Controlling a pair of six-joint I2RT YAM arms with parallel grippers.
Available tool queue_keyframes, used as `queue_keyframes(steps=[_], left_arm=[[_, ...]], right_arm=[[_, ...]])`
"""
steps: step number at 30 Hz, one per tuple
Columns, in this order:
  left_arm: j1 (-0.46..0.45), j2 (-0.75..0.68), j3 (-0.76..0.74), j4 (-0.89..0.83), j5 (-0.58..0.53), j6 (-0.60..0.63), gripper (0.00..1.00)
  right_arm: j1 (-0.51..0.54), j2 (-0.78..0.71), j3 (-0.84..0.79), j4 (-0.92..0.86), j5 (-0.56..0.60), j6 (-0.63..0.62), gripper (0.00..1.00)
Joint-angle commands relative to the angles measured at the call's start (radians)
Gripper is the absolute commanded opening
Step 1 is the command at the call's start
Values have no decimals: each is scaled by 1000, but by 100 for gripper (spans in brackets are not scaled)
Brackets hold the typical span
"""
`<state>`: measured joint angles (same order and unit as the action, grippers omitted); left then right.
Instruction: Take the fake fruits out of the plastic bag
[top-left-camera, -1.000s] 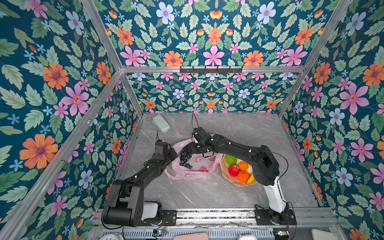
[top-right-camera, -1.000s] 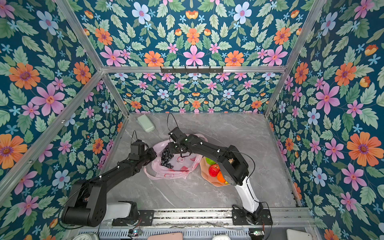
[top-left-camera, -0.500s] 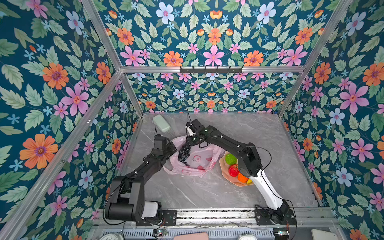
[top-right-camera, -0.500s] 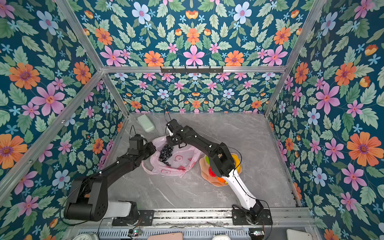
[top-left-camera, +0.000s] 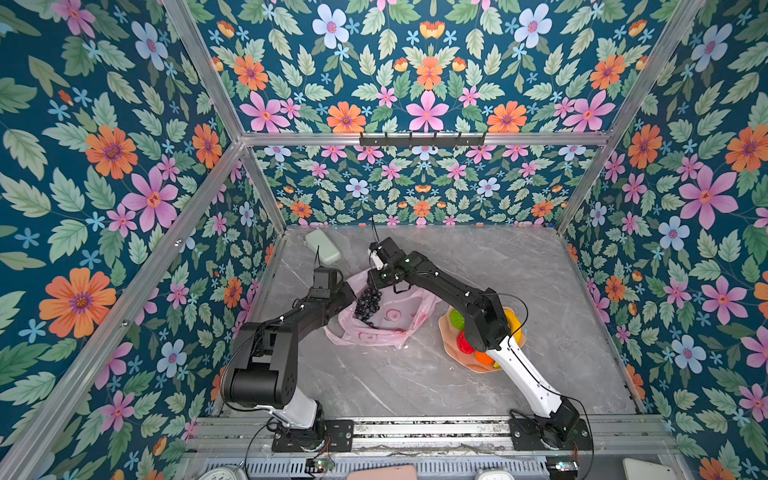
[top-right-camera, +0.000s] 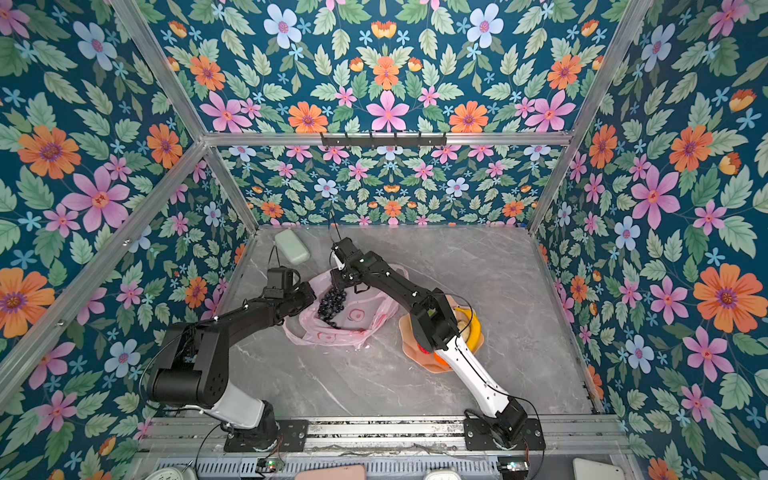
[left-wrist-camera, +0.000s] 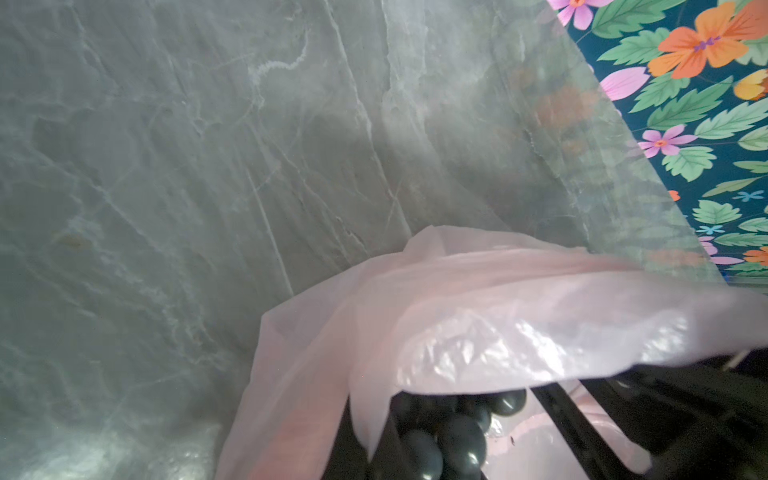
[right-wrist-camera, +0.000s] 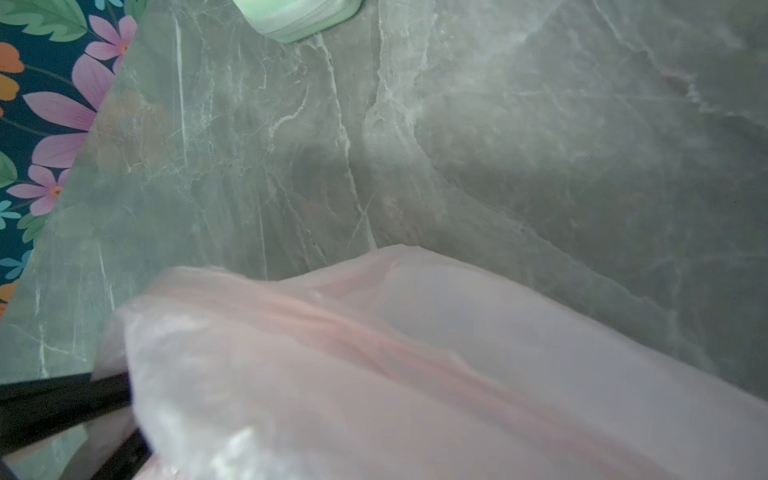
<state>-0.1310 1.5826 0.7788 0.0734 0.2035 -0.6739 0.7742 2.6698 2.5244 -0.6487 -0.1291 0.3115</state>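
The pink plastic bag (top-left-camera: 388, 322) (top-right-camera: 347, 328) lies crumpled on the marble table, mouth toward the back. A dark purple grape bunch (top-left-camera: 368, 305) (top-right-camera: 331, 305) (left-wrist-camera: 457, 440) sits in its opening. My left gripper (top-left-camera: 348, 296) is shut on the bag's left rim; the bag's film (left-wrist-camera: 498, 316) drapes over it. My right gripper (top-left-camera: 374, 286) hovers at the bunch's top end. Bag film (right-wrist-camera: 415, 374) covers its jaws in the right wrist view, so its state is hidden. Other fake fruits lie in the bowl: green fruit (top-left-camera: 457, 319), red apple (top-left-camera: 464, 343), orange (top-left-camera: 482, 357), banana (top-left-camera: 514, 322).
The peach bowl (top-left-camera: 451, 353) stands right of the bag, partly under my right forearm. A pale green case (top-left-camera: 323, 246) (right-wrist-camera: 297, 18) lies at the back left near the wall. Floral walls close in the table on three sides.
My right arm has stretched out farther toward the back left, its elbow now over the bowl, with the gripper staying at the grapes. The left gripper has kept its hold on the bag rim.
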Motion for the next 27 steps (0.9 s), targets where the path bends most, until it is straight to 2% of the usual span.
queue_keyframes(steps=[1, 10, 13, 18, 24, 27], left_arm=[[0, 26, 18, -9, 34, 20, 0], [-10, 28, 5, -14, 28, 30, 0], [-10, 24, 1, -9, 24, 27, 0], [-10, 21, -5, 2, 17, 24, 0], [-31, 11, -11, 18, 28, 36, 0], [-47, 8, -22, 38, 41, 40, 0]], right_arm=[[-1, 24, 28, 16, -14, 21, 52], [-1, 65, 77, -11, -17, 7, 51], [1, 10, -13, -11, -18, -9, 46], [11, -157, -247, 53, -10, -11, 44], [12, -253, -383, 47, -15, 30, 41], [10, -262, -395, 40, 3, 61, 39]])
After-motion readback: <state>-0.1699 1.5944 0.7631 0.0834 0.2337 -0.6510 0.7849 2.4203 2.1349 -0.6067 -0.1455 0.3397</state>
